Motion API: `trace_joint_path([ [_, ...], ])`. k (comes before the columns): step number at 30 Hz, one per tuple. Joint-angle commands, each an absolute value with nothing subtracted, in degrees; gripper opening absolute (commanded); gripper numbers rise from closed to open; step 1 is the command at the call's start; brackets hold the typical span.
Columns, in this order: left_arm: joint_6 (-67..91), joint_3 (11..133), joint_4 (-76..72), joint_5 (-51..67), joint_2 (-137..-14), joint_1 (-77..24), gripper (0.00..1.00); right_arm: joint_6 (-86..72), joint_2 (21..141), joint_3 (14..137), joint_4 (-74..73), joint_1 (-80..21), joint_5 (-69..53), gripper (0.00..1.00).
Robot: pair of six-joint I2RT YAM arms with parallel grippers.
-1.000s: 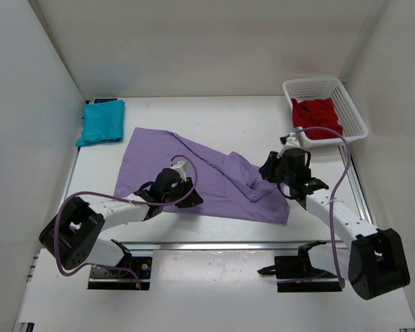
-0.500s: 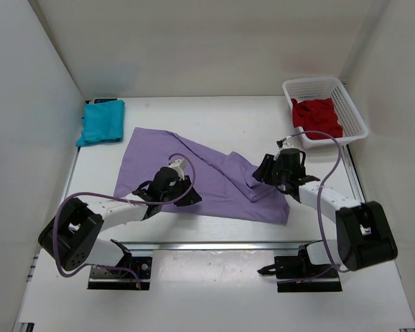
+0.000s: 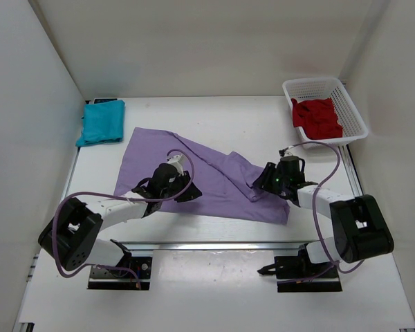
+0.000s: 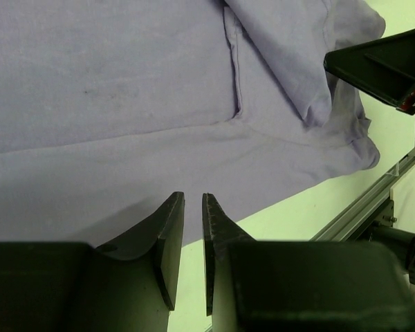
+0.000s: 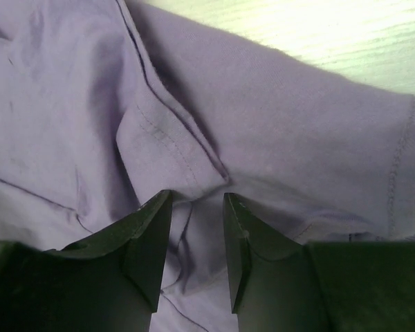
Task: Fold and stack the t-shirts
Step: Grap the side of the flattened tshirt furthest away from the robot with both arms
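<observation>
**On the white tabletop, two grippers low over one spread shirt**

Across the middle of the white tabletop (image 3: 228, 117) we see the light purple cloth t-shirt (image 3: 214, 173) spread mostly flat, rumpled toward its right end near the tabletop's near edge. At the far right corner stands the white plastic mesh basket (image 3: 349, 104) with the dark red cloth t-shirt (image 3: 318, 117) bunched inside. The teal cloth t-shirt (image 3: 102, 122) lies folded at the far left corner. Our left gripper (image 4: 192, 200) sits at the purple shirt's near hem, fingers almost together with a thin empty slit between. Our right gripper (image 5: 197, 200) has its fingers apart, straddling a stitched fold.
</observation>
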State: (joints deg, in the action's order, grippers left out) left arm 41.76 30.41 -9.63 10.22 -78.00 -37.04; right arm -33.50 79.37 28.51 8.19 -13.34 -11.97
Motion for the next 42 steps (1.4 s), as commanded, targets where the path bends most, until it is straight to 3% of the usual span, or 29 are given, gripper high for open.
trace_joint_path([
  [1,41.9,31.6,-10.8,9.9,-77.0,-36.9,0.28,-34.9,80.1,29.3,13.3,-13.0,-12.4,0.34],
  [14,41.5,33.5,-9.5,9.8,-77.7,-35.3,0.28,-32.5,83.0,34.0,12.7,-14.1,-8.3,0.08],
  [22,41.7,38.8,-8.0,9.7,-80.8,-24.2,0.29,-26.2,86.5,44.2,9.1,-14.0,-0.9,0.02],
  [32,44.0,51.2,-8.4,7.0,-92.2,-13.6,0.28,-19.6,101.6,67.2,4.3,-7.7,-4.9,0.0],
  [39,38.2,67.7,2.8,-4.4,-101.4,-6.3,0.33,-15.8,111.0,84.1,-4.6,-4.2,-3.4,0.0],
  [42,38.0,72.5,4.1,-6.8,-106.8,-4.1,0.41,-15.6,114.6,88.5,-6.2,-3.4,-4.7,0.0],
])
